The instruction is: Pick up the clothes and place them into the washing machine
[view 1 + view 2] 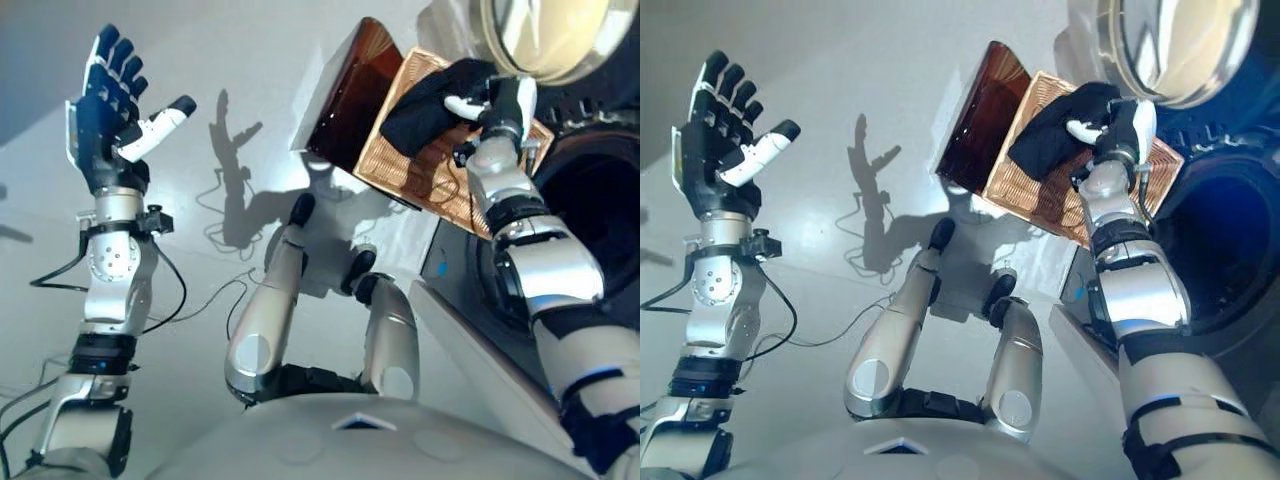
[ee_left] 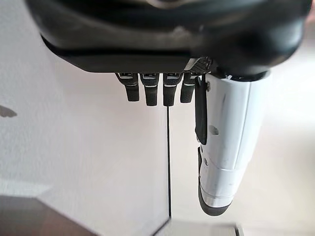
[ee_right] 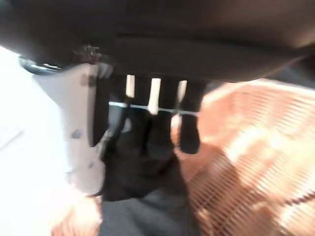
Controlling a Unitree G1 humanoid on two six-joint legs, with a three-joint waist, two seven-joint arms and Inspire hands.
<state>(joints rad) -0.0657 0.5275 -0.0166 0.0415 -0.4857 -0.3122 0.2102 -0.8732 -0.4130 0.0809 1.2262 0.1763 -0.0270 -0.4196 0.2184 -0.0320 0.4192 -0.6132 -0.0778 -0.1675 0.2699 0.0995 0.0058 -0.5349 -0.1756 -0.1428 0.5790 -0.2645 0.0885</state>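
Note:
A black garment lies bunched at the upper edge of a wicker basket. My right hand is on it, with fingers and white-covered thumb curled into the cloth. The right wrist view shows the dark fabric gathered between the thumb and fingers over the woven weave. The washing machine's dark drum opening gapes just right of the basket. Its round glass door is swung open above. My left hand is raised at the far left, fingers straight and spread, holding nothing.
A dark brown box leans against the basket's left side. The machine's pale front panel runs along the lower right. Light grey floor spreads between the left hand and the basket.

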